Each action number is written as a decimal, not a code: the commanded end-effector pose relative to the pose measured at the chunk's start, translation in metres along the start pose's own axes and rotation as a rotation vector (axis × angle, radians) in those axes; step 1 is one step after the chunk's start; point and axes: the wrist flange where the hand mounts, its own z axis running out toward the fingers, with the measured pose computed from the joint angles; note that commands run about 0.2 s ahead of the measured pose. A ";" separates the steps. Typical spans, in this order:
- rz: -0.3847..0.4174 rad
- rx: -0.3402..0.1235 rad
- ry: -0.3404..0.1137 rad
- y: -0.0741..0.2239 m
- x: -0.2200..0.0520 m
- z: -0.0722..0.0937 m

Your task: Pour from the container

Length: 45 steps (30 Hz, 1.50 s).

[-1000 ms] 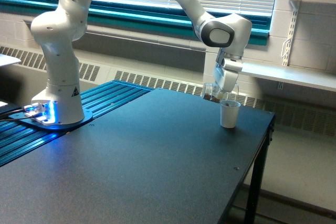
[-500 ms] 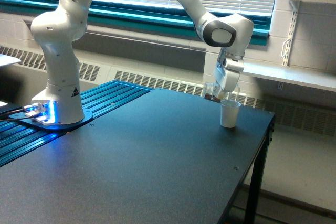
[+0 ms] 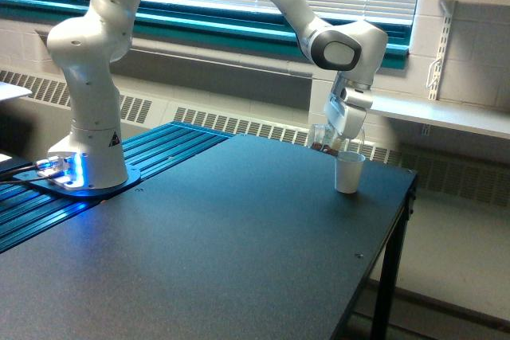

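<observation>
1. Note that no brand text can be read; the arm's base column (image 3: pixel 97 129) at centre left carries only a small dark triangular mark.
2. Count one clear container (image 3: pixel 322 139) with brown bits and one white cup (image 3: pixel 348 172), both right of centre, only the cup on the black table (image 3: pixel 207 236).
3. Observe the arm reaching down from the top; its gripper (image 3: pixel 339 134) clamps the container, tilted just above the white cup's rim.

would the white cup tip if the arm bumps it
Probably. The white cup looks like thin paper, so likely light. It is taller than wide with a narrower base, and stands free on the table, near its edge.
</observation>
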 end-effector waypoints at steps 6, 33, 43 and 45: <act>-0.035 -0.015 -0.002 -0.004 -0.002 -0.002; -0.050 -0.026 0.013 -0.004 0.000 -0.012; -0.053 -0.028 0.016 -0.003 -0.001 -0.014; -0.054 -0.028 0.017 -0.003 -0.001 -0.015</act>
